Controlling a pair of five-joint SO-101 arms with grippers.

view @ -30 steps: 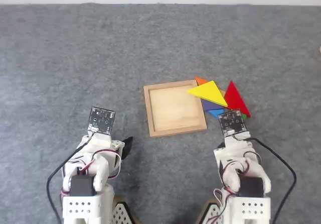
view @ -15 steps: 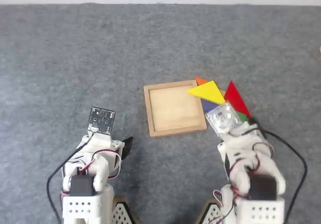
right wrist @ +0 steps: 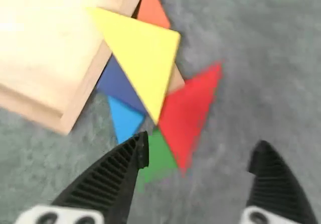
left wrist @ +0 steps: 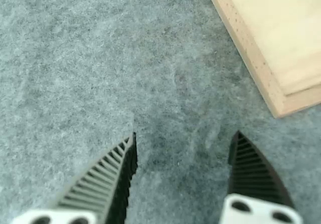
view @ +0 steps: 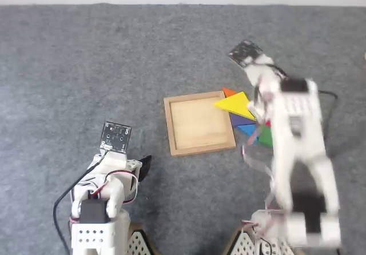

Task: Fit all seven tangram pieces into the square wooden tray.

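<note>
Hovering over the overlapping tangram pieces (view: 239,105), the right end effector (right wrist: 200,143) is spread wide and empty above the red triangle (right wrist: 188,113), probably lined up for a first pick. The pieces lie just beside the empty wooden tray (view: 203,148), a yellow triangle (right wrist: 140,48) lapping its corner. The left end effector (left wrist: 185,137), open and empty, hangs low over the desk (left wrist: 75,58).

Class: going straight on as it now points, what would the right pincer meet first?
Probably the red triangle, lying just ahead of the open right pincer; depth is unclear, so perhaps the carpet beside it.
</note>
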